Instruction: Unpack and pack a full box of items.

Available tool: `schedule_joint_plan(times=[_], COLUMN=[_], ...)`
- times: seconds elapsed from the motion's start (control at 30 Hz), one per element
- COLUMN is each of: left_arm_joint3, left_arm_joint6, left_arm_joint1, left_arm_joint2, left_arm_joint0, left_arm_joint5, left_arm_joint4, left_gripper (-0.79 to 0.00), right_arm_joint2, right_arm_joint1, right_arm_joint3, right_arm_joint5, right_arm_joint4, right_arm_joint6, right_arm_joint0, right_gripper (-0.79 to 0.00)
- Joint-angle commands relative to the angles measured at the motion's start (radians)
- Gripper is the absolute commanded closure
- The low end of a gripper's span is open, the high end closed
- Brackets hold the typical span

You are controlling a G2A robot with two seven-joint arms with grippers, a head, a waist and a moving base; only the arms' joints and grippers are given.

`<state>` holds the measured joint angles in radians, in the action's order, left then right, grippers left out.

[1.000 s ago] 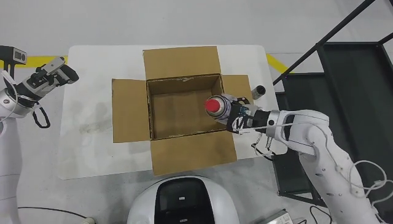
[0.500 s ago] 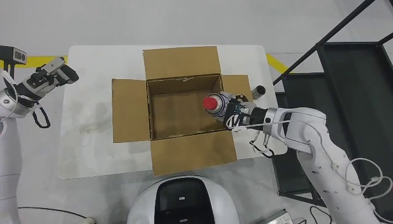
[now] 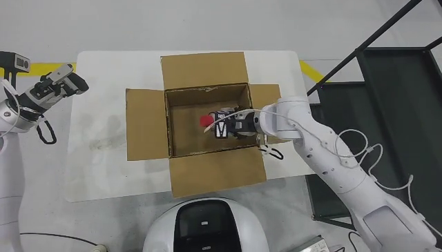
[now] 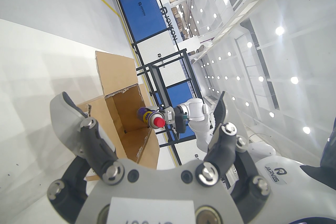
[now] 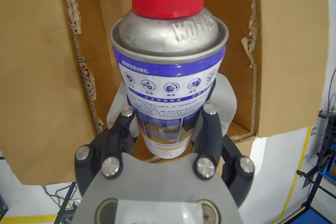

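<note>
An open cardboard box [image 3: 147,124] sits mid-table with all its flaps folded out. My right gripper [image 3: 224,124] is over the box's opening, shut on a blue and white spray can [image 3: 213,123] whose red cap [image 3: 205,121] points toward the box's left side. Seen from the right wrist, the fingers [image 5: 210,117] clamp the can [image 5: 170,72] low on its body, with the box's inside [image 5: 110,4] beyond it. My left gripper [image 3: 63,81] hangs open and empty off the table's far left corner. From the left wrist, that gripper [image 4: 141,104] faces the box [image 4: 115,104] and the can [image 4: 148,117].
A small grey cylinder [image 3: 291,103] lies on the white table [image 3: 97,155], right of the box's right flap. A black metal frame [image 3: 387,79] stands just past the table's right edge. Bare table lies left of the box.
My right gripper has moved left from over the right flap into the box's opening. The can has tipped from upright, so its red cap now points left. The left arm has kept still.
</note>
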<state>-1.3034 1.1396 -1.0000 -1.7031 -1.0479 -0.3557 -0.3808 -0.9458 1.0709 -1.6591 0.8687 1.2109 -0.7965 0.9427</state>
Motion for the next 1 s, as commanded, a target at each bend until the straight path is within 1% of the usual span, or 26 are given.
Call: schedule_joint_plan(times=[0.0, 0.1, 0.13, 0.17, 0.2, 0.27, 0.3, 0.33, 0.5, 0.6, 0.7, 0.8, 0.87, 0.97], left_arm_joint3=[0.0, 0.0, 0.0, 0.0, 0.0, 0.0, 0.0, 0.0, 0.0, 0.0, 0.0, 0.0, 0.0, 0.0], left_arm_joint6=[0.0, 0.0, 0.0, 0.0, 0.0, 0.0, 0.0, 0.0, 0.0, 0.0, 0.0, 0.0, 0.0, 0.0], left_arm_joint1=[0.0, 0.0, 0.0, 0.0, 0.0, 0.0, 0.0, 0.0, 0.0, 0.0, 0.0, 0.0, 0.0, 0.0], left_arm_joint2=[0.0, 0.0, 0.0, 0.0, 0.0, 0.0, 0.0, 0.0, 0.0, 0.0, 0.0, 0.0, 0.0, 0.0], left_arm_joint0=[0.0, 0.0, 0.0, 0.0, 0.0, 0.0, 0.0, 0.0, 0.0, 0.0, 0.0, 0.0, 0.0, 0.0], left_arm_joint5=[0.0, 0.0, 0.0, 0.0, 0.0, 0.0, 0.0, 0.0, 0.0, 0.0, 0.0, 0.0, 0.0, 0.0], left_arm_joint4=[0.0, 0.0, 0.0, 0.0, 0.0, 0.0, 0.0, 0.0, 0.0, 0.0, 0.0, 0.0, 0.0, 0.0], left_gripper=[-0.785, -0.785, -0.785, -0.785, -0.785, -0.785, -0.785, -0.785, -0.785, -0.785, -0.785, -0.785, -0.785, -0.785], right_arm_joint2=[0.029, 0.073, 0.087, 0.101, 0.113, 0.14, 0.15, 0.158, 0.182, 0.171, 0.134, 0.052, -0.03, -0.18], right_arm_joint1=[0.008, 0.022, 0.026, 0.03, 0.035, 0.043, 0.047, 0.05, 0.062, 0.061, 0.05, 0.027, 0.005, -0.029], right_arm_joint3=[0.045, 0.104, 0.121, 0.139, 0.152, 0.177, 0.186, 0.193, 0.209, 0.201, 0.153, 0.08, 0.022, -0.055], right_arm_joint5=[-0.006, -0.003, -0.004, -0.002, -0.004, 0.0, -0.003, -0.006, -0.017, -0.011, -0.005, -0.023, -0.051, -0.1], right_arm_joint4=[-0.026, -0.057, -0.064, -0.076, -0.082, -0.089, -0.091, -0.094, -0.115, -0.138, -0.152, -0.162, -0.172, -0.165], right_arm_joint6=[-0.018, -0.048, -0.054, -0.061, -0.064, -0.072, -0.073, -0.07, -0.063, -0.039, -0.008, 0.047, 0.09, 0.14], right_arm_joint0=[-0.028, -0.067, -0.078, -0.088, -0.099, -0.117, -0.127, -0.134, -0.162, -0.168, -0.152, -0.102, -0.038, 0.086], right_gripper=[0.0, 0.0, -0.068, -0.16, -0.228, -0.419, -0.714, -0.785, -0.785, -0.785, -0.785, -0.785, -0.785, -0.785])
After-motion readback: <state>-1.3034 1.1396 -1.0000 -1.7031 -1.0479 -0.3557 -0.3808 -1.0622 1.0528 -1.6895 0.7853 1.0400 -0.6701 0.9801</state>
